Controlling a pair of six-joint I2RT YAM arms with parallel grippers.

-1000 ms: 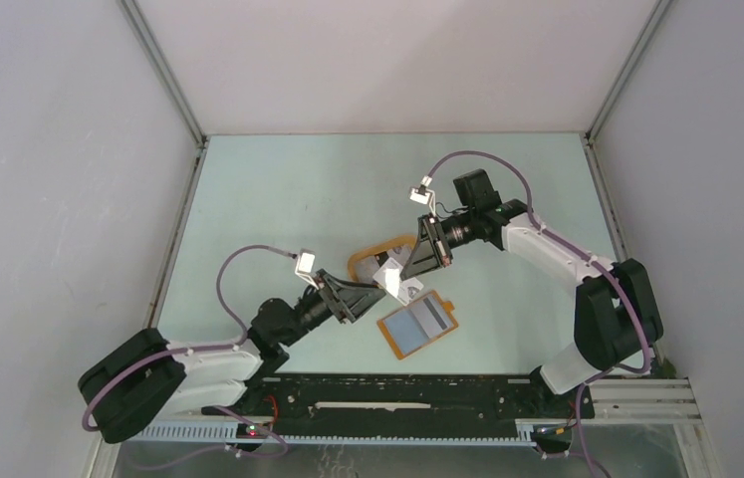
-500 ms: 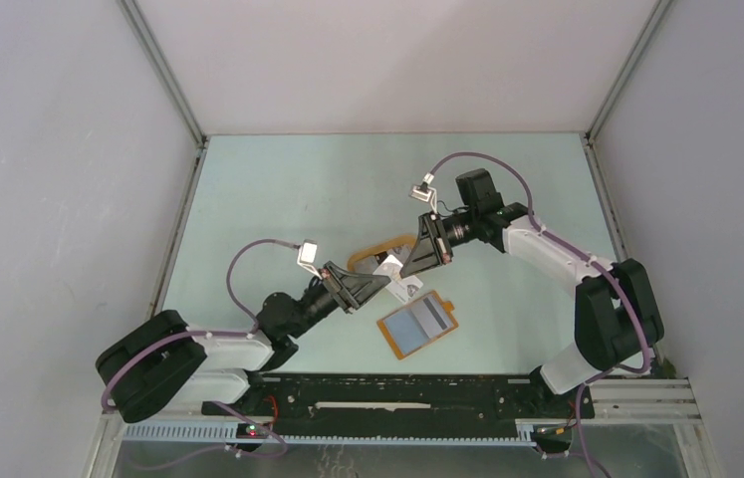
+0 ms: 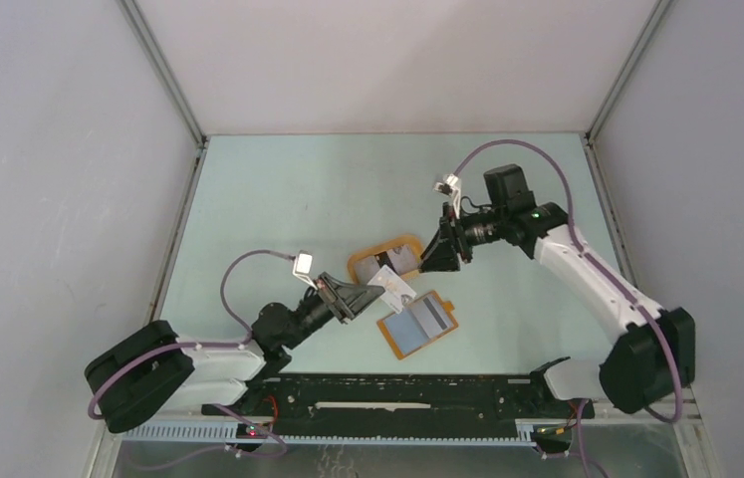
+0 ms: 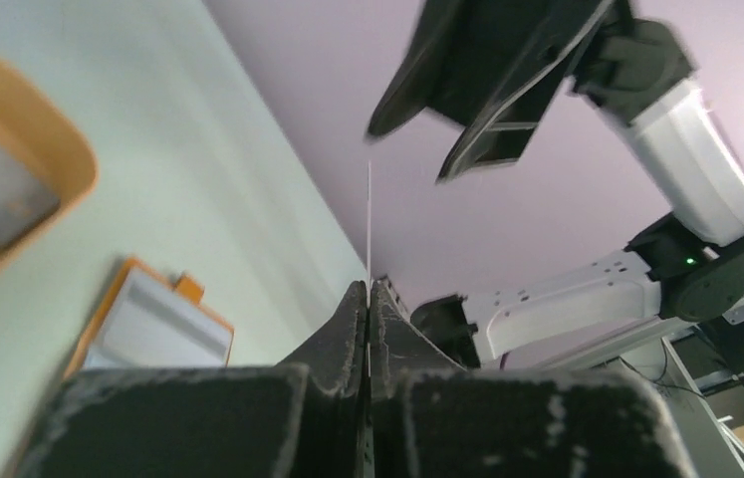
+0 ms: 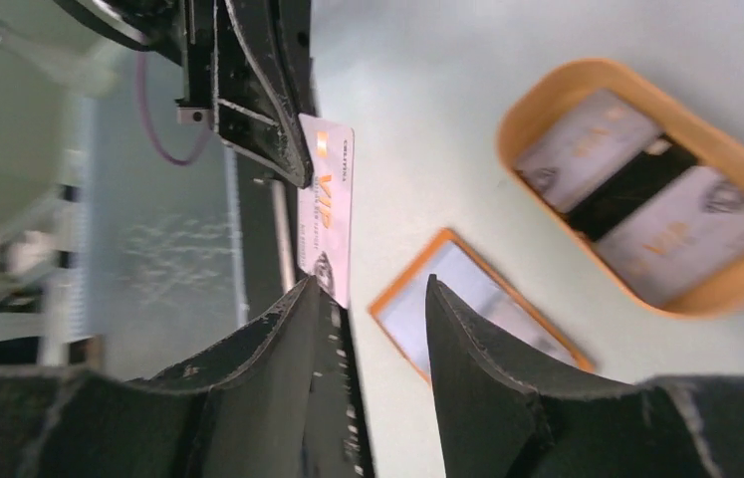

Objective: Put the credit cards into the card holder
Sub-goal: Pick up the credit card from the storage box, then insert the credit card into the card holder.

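Note:
A pale credit card is pinched in my left gripper, which is shut on it above the table between the tray and the card holder. The left wrist view shows this card edge-on, rising from the closed fingertips. My right gripper is open and apart from the card, up and to the right. In its wrist view the card stands just past the left finger of the right gripper. The orange-brown card holder lies flat with a pale card and a dark stripe showing on it.
An oval orange tray sits just behind the held card. It holds two pale cards and a dark one. The card holder lies near the tray. Grey walls close in the table on three sides.
My left gripper closed on the card that the right gripper held. The right gripper opened, let go and drew back to the right. The left arm shifted slightly.

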